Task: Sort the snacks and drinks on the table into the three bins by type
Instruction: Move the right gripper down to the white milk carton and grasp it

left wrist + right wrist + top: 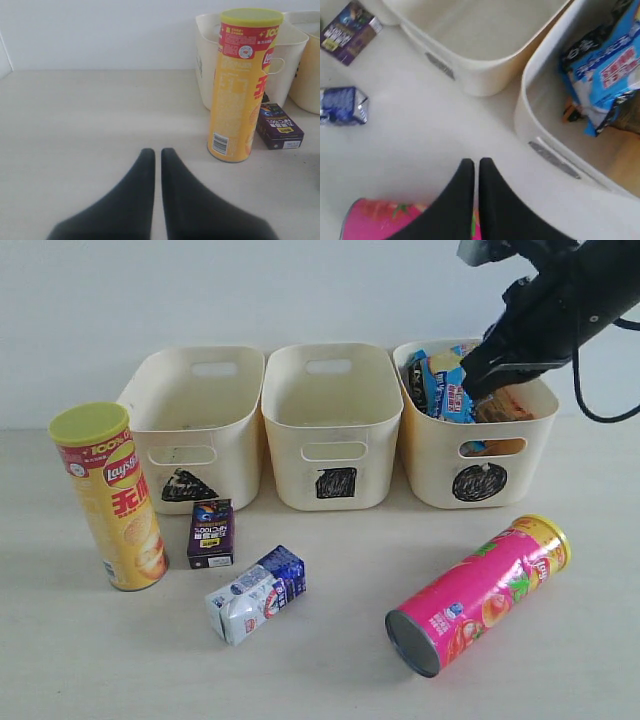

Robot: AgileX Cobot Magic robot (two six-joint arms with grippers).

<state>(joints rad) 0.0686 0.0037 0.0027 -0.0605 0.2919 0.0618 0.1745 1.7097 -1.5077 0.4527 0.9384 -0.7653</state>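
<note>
The yellow Lay's tube stands upright at the table's left. A pink tube lies on its side at the front right. Between them lie the dark purple carton and the white and blue carton. Three cream bins stand at the back: triangle, square, circle. In the circle bin are the blue-black-white bag and the orange-white bag. My right gripper hangs shut and empty above the circle bin. My left gripper is shut, empty, well above the table.
A pale wall runs behind the bins. The triangle and square bins show nothing inside. A black cable loops down from the right arm beside the circle bin.
</note>
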